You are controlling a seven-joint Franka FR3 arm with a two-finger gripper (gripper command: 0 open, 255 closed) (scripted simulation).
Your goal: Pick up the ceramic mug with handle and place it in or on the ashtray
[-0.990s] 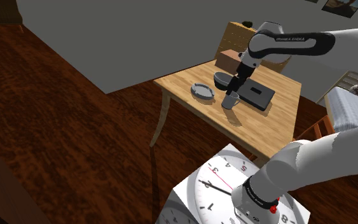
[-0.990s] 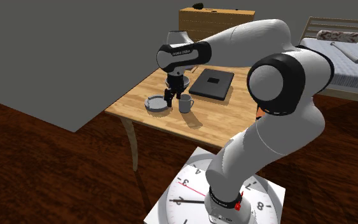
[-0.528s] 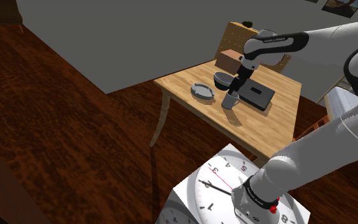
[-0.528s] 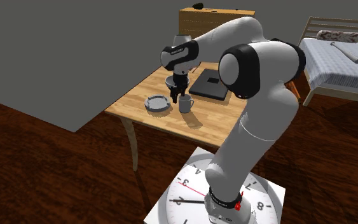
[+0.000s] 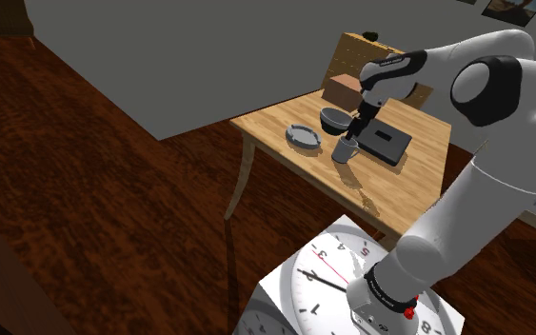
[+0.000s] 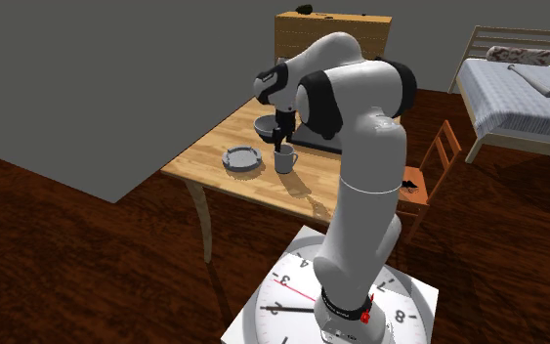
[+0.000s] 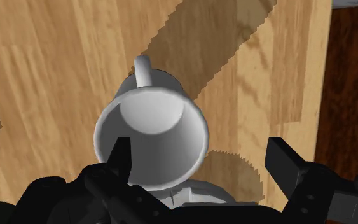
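the grey mug (image 7: 151,137) sits upright on the wooden worktop (image 5: 404,186), near the round grey ashtray (image 5: 303,137), handle on the side away from the jaws. the jaws are apart right over it, one finger seemingly inside the rim and one outside, nothing clamped yet. so this is the grasp step imo: close on the wall, then lift and carry it to the ashtray. vs a second ago the mug hasn't budged, but the elbow swung round and the hand came down.

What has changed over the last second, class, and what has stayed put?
The gripper shifted from beside the mug toward the second exterior view's right and now hangs over it, fingers open, nothing gripped. The arm's elbow swung toward that view's left. The mug, ashtray and table stayed put.
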